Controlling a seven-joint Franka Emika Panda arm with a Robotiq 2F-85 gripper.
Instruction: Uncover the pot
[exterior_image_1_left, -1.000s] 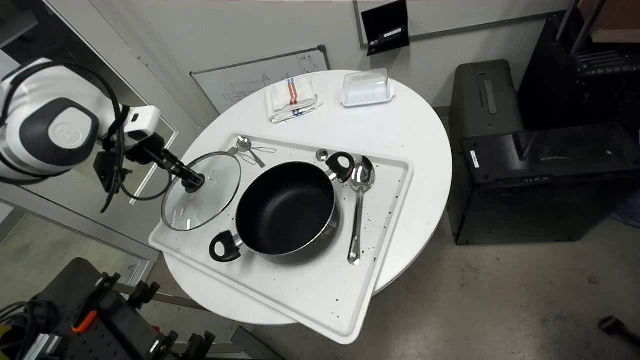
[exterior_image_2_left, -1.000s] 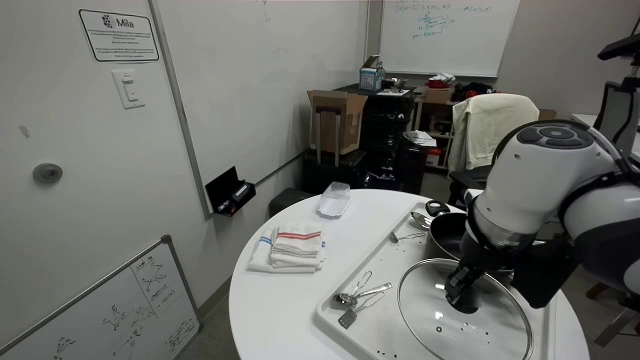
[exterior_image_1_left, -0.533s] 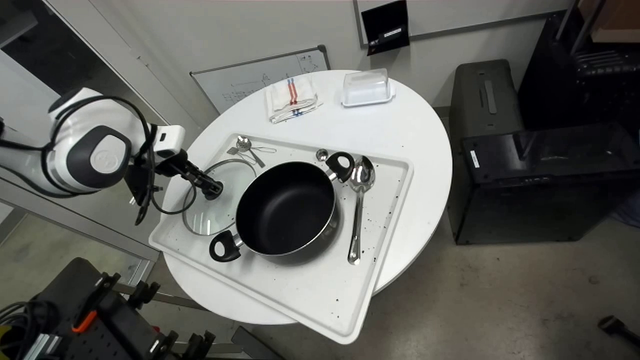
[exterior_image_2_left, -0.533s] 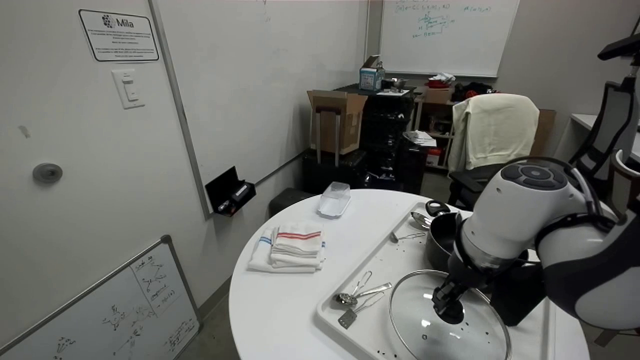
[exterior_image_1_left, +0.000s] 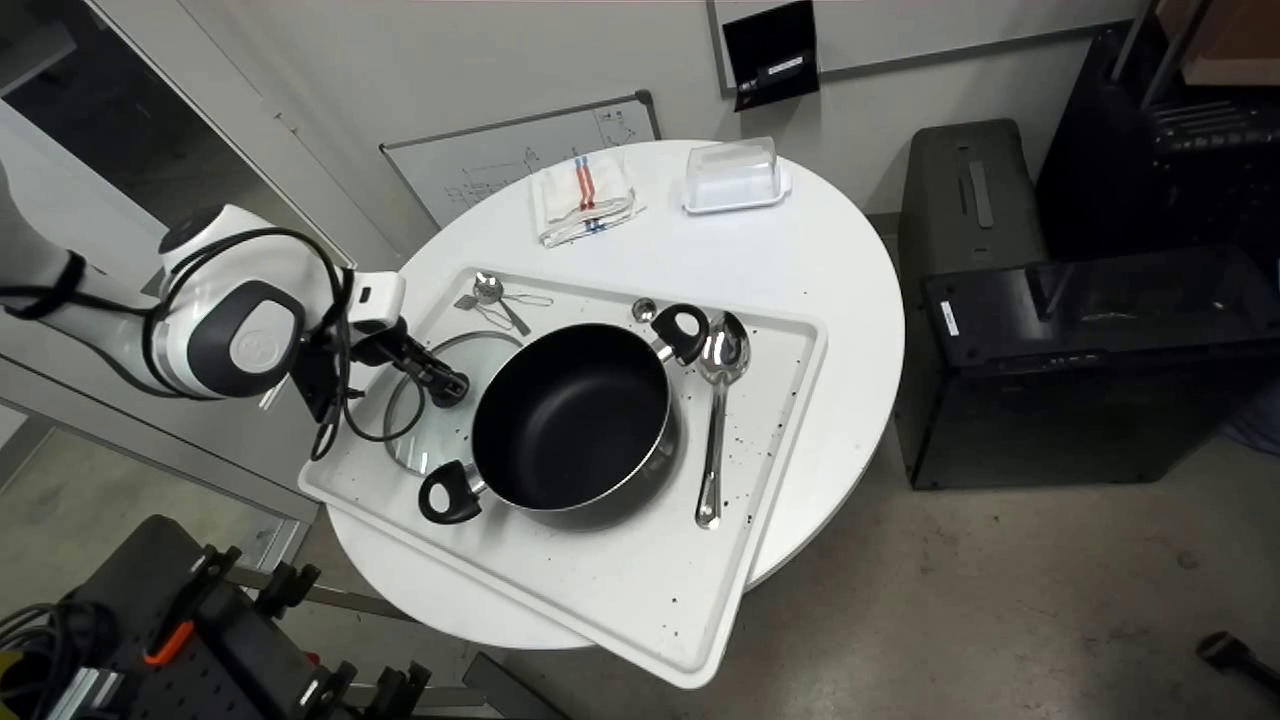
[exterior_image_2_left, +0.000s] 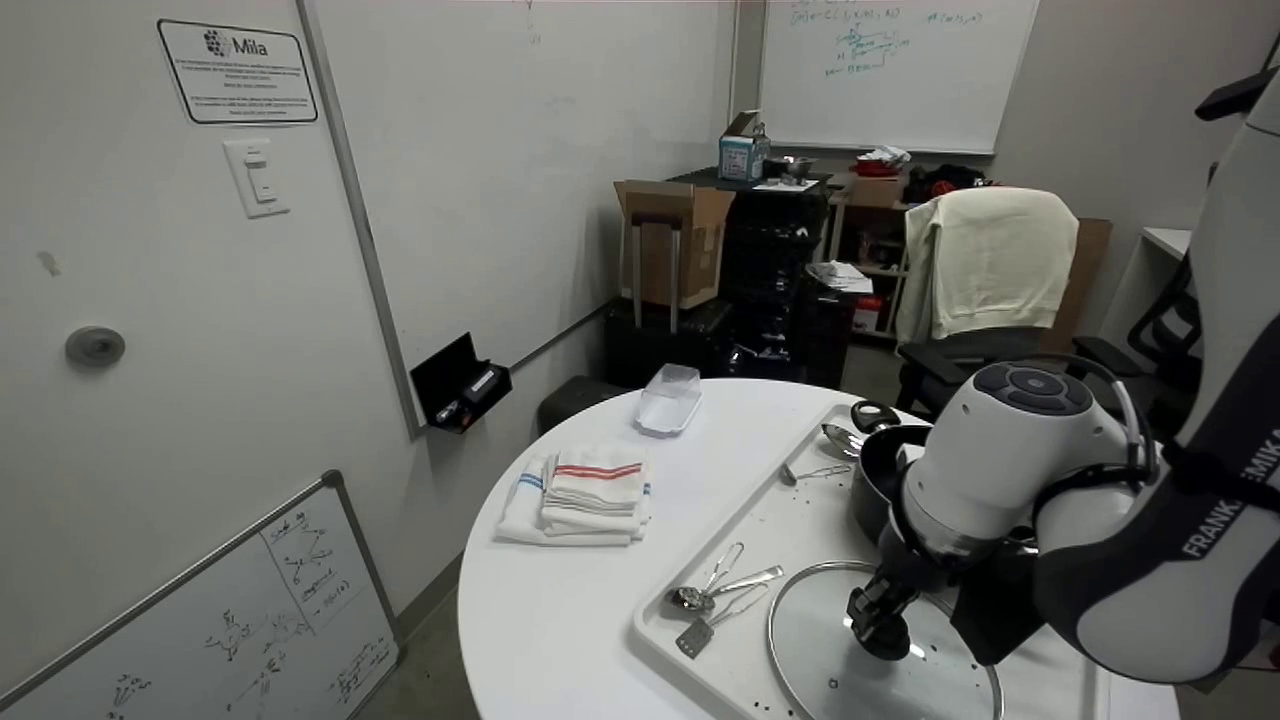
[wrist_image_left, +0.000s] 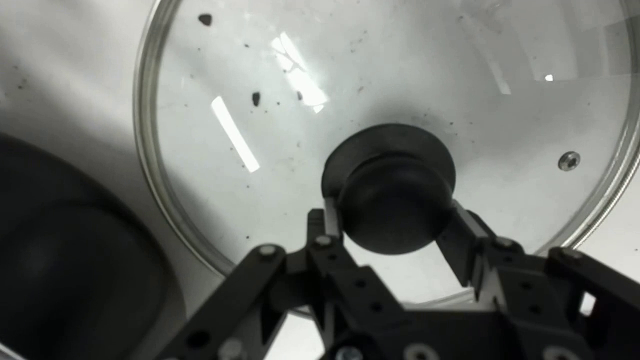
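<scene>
On tray (exterior_image_1_left: 600, 590) atop worktop (exterior_image_1_left: 835, 280), pot (exterior_image_1_left: 575, 420) is standing uncovered, showing bare black interior, no contents visible. Likely feeling stiff, fairly heavy, slick-coated; side handles (exterior_image_1_left: 463, 494) offering best hold. Just beside pot, end effector (wrist_image_left: 395, 220) is gripping knob (wrist_image_left: 392, 192) of glass lid (wrist_image_left: 380, 90), fingers (wrist_image_left: 460, 250) parted by knob, touching both sides. Lid presumably proving rigid, fragile; knob looking smooth, maybe slippery. Whether lid is touching tray: cannot tell. Tray carrying spoon (exterior_image_1_left: 717, 420); clear-covered dish (exterior_image_1_left: 735, 178) sitting off tray, contents indistinct.
</scene>
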